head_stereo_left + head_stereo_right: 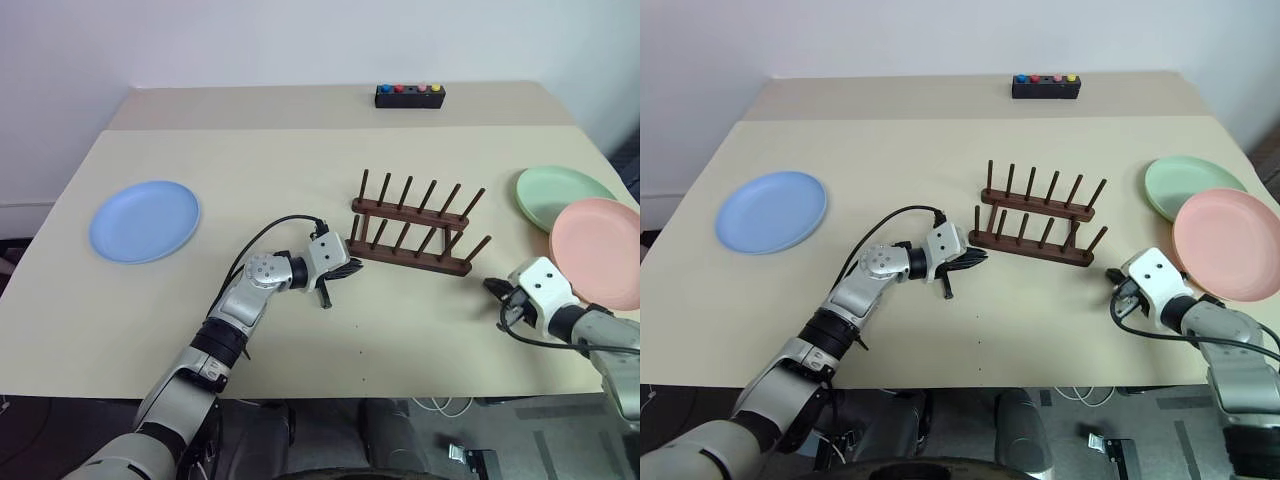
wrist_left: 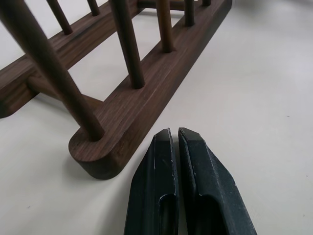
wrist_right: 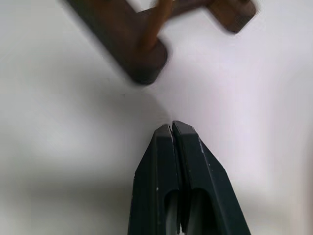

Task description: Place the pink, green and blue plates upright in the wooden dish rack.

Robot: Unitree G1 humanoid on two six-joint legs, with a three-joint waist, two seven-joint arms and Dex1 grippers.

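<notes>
Wooden dish rack [image 1: 410, 222] sits mid-table, empty, 2 rails of upright pegs, 0 of 3 plates loaded. Blue plate [image 1: 145, 221] lies flat far off on the robot's left; green plate [image 1: 562, 196] and pink plate [image 1: 601, 251] lie flat on the right, pink overlapping the green's near edge. Left gripper [image 1: 349, 267] hangs fully closed and empty just beside the rack's left end. Right gripper [image 1: 493, 287] is also closed, empty, near the rack's right end, close to the pink plate. Step looks like pre-grasp, nothing picked yet. Next likely needs the right gripper opened and brought onto the pink plate's rim, then the plate tipped upright between pegs.
</notes>
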